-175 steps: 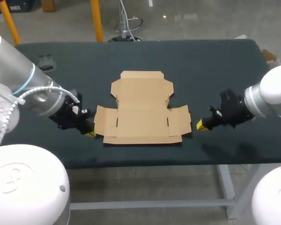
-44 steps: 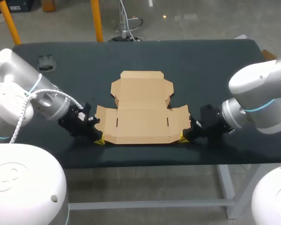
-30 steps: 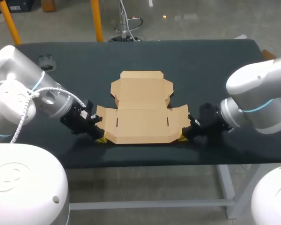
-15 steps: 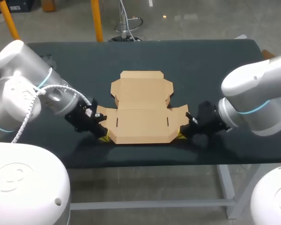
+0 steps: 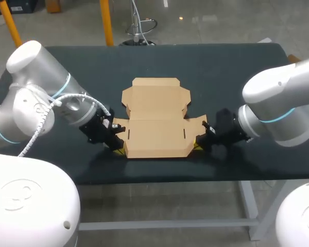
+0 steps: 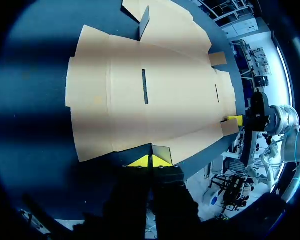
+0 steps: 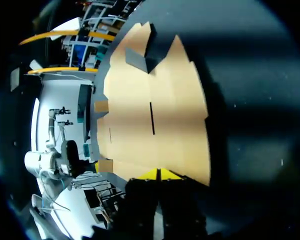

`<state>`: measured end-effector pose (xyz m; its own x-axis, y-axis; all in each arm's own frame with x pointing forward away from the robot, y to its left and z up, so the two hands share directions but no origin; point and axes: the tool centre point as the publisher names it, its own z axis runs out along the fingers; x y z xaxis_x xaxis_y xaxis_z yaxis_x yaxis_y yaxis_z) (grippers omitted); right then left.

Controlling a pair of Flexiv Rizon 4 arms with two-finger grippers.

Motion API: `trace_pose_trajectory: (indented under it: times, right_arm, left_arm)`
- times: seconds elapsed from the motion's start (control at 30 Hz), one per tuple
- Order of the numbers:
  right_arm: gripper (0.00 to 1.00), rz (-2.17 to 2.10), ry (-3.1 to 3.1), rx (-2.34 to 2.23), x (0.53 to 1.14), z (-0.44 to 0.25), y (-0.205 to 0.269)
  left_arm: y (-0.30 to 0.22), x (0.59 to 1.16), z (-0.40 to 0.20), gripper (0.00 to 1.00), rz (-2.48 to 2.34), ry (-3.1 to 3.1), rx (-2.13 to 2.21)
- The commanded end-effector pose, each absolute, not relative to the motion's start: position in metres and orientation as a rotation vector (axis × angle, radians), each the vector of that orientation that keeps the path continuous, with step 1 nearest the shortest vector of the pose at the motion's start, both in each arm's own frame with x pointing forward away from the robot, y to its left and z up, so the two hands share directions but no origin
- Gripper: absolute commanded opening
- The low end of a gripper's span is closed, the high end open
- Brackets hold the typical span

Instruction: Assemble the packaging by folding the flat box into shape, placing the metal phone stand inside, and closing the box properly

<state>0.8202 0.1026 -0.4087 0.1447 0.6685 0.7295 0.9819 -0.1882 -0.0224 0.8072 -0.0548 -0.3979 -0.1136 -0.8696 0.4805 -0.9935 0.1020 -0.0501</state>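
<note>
The flat cardboard box [image 5: 154, 123] lies unfolded in the middle of the dark table [image 5: 221, 72], with its side flaps spread out. My left gripper [image 5: 119, 151] is shut and low on the table, its yellow tips together against the box's front left corner [image 6: 151, 161]. My right gripper [image 5: 197, 145] is also shut, with its tips at the front right corner [image 7: 159, 174]. Neither holds anything. In the left wrist view the box [image 6: 150, 95] stretches ahead of the fingers, and my right gripper [image 6: 235, 120] shows at its far corner. No phone stand is visible.
The table's front edge [image 5: 159, 177] runs close behind both grippers. Bare dark tabletop surrounds the box on the far side and at both ends.
Both grippers slid inward along the table to the box's front corners, the right one further. The left side flap looks narrower from above than before. Both stayed shut.
</note>
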Motion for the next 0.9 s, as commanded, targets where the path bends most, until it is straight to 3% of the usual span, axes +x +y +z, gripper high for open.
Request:
trace_pose_trajectory:
  times: [0.03,0.9]
  right_arm:
    - [0.0,-0.829,-1.575,-1.933,0.815,-0.406,0.104]
    - [0.0,-0.822,-1.608,-1.972,0.814,-0.403,0.113]
  left_arm:
    - [-0.058,0.805,-0.397,0.0,0.517,-2.064,1.846]
    - [-0.074,0.799,-0.393,0.0,0.488,-2.071,1.893]
